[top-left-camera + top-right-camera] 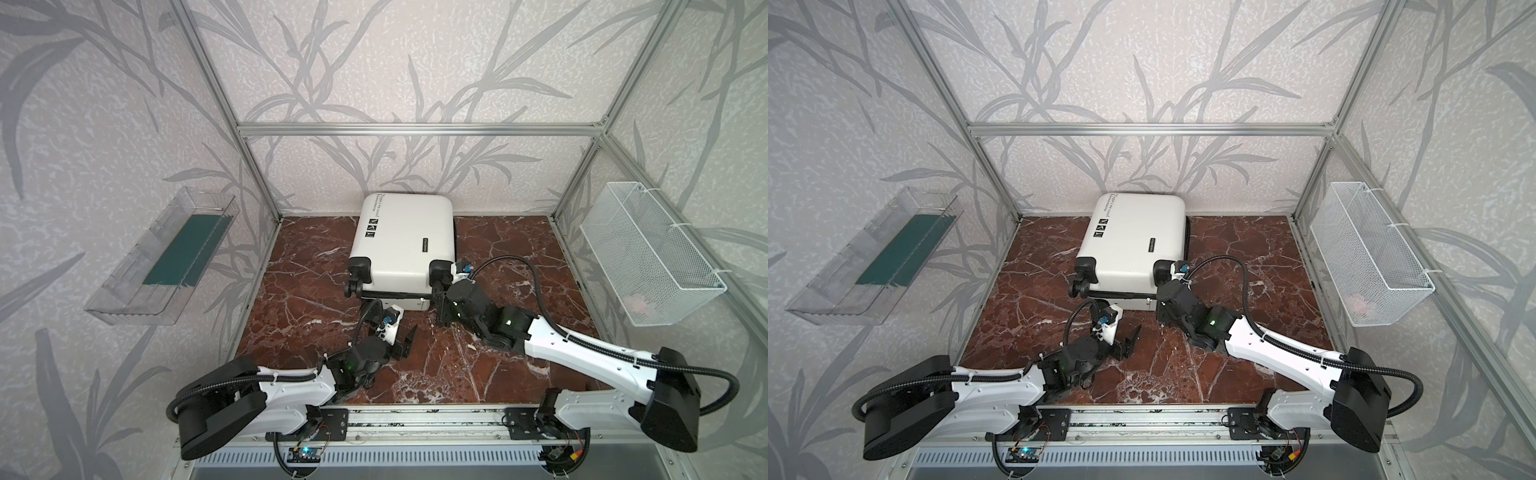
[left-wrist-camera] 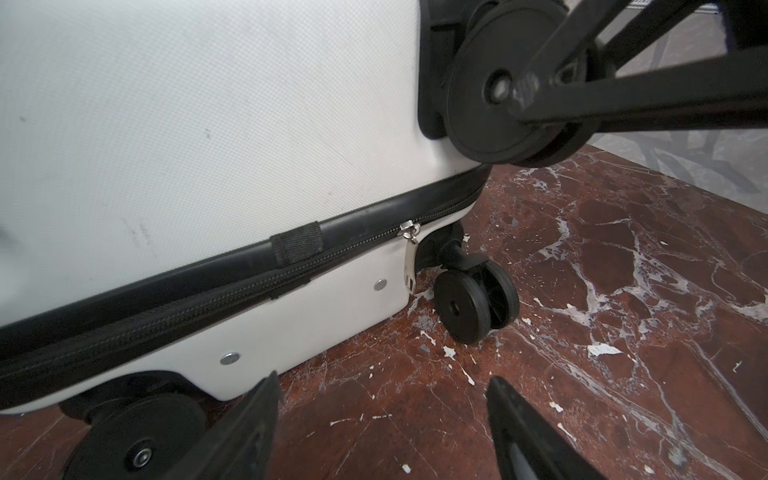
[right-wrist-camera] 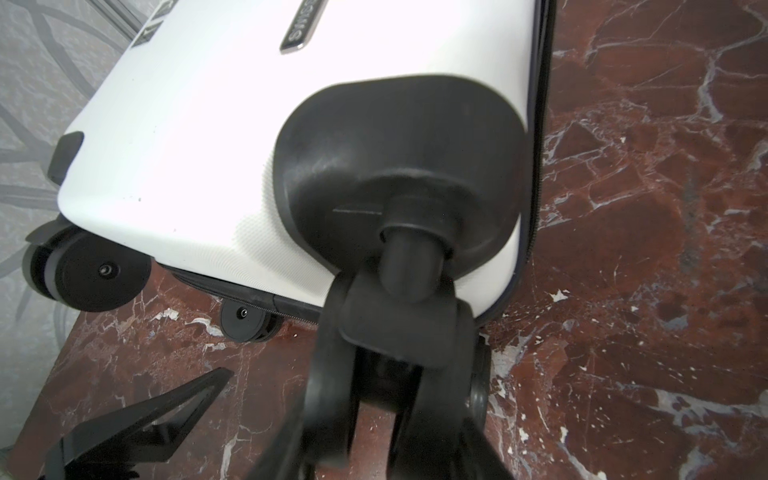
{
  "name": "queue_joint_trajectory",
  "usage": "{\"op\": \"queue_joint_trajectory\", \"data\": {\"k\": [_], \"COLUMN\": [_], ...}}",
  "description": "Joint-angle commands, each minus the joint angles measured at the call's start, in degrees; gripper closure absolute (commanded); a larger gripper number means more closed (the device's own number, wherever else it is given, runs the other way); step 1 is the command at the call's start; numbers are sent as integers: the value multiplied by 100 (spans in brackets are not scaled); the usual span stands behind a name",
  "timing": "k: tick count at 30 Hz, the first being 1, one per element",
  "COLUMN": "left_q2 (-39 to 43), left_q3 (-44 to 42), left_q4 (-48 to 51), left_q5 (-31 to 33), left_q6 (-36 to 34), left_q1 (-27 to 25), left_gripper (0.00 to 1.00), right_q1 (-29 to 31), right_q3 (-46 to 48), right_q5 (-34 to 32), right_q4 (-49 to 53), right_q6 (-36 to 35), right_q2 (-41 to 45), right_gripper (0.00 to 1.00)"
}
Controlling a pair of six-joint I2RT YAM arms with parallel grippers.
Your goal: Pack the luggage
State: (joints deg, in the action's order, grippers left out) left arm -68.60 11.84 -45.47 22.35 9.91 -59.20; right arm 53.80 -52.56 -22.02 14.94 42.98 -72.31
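Note:
The white hard-shell luggage (image 1: 403, 245) (image 1: 1133, 241) lies flat and zipped shut on the marble floor, with its black wheels toward me. My right gripper (image 1: 436, 293) (image 3: 401, 374) is shut on the upper right wheel (image 2: 494, 99), with a finger on each side of it. My left gripper (image 1: 402, 338) (image 2: 384, 378) hovers open and holds nothing, just in front of the luggage's near edge (image 2: 208, 124). The silver zipper pull (image 2: 409, 262) hangs by the lower right wheel (image 2: 473, 303).
A clear plastic tray (image 1: 166, 257) with a dark green sheet hangs on the left wall. A white wire-mesh basket (image 1: 648, 249) holding something pale pink hangs on the right wall. Aluminium frame posts (image 1: 577, 174) border the red marble floor (image 1: 519, 249).

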Motion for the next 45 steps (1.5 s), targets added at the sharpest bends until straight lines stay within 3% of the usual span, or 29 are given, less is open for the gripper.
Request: {"op": "queue_joint_trajectory", "data": {"k": [1,9,14,19,28,38,45], "left_q2": [-29,-186,-897,-2216,-2787,-3495,-3689], "left_q3": [-59,-91,-259,-288,382,1023,1131], "left_q4": [-114,-496,-1773,-3559,-3567,-3570,-3572], "left_q5": [107,-174,-489,-774,-156,406,894], "left_q6": [61,-125,-545,-740,-938,-697,-569], "left_q1": [-17,-14,-21,-21,-56,-54,-48], "left_gripper": [20,20,22,25,28,37,53], "right_q1": [11,8,9,22,17,26,18], "right_q3": [183,457,461,509,579,632,615], "right_q5": [103,717,1006,1061,1069,1077,1112], "right_q4": [-368,-1001,-993,-993,-897,-847,-872], "right_q6": [-44,38,105,137,124,121,105], "right_q2": [201,480,534,594,766,847,755], "right_gripper": [66,74,78,80,82,82,83]}}
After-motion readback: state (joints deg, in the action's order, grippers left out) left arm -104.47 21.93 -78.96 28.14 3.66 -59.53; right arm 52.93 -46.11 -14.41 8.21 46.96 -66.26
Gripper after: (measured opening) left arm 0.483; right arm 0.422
